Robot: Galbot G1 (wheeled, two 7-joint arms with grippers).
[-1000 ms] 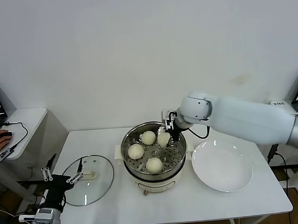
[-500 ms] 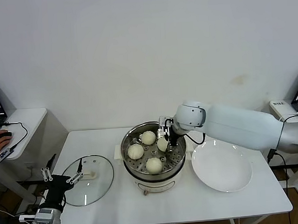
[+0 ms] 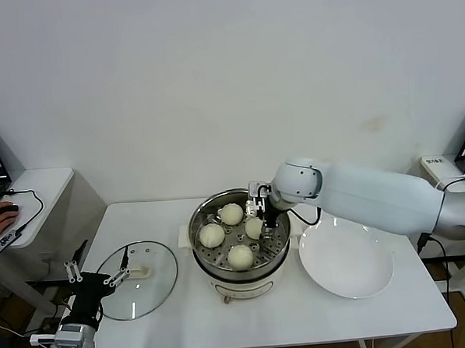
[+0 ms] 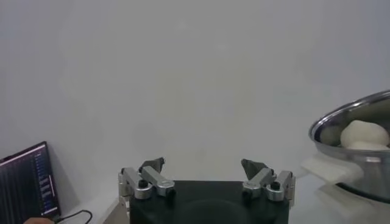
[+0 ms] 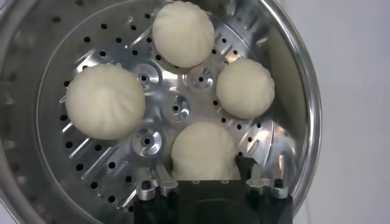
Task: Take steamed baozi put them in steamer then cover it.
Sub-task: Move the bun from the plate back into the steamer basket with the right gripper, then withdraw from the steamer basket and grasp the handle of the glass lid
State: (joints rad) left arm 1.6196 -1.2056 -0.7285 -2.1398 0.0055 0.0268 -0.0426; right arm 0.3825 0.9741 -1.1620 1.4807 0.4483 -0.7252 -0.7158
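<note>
Right gripper opening round fourth cream-white bun on shiny perforated steel steamer tray; release gently, lift straight, avoid neighbours.

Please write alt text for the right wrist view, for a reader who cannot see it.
Four steamed baozi sit on the perforated tray inside the steamer. The right gripper is at the nearest bun, its jaws on either side of it.

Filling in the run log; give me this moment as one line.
right end effector: in steamer, around fourth baozi | left end effector: open, idle | cover: on table | plate: bare
</note>
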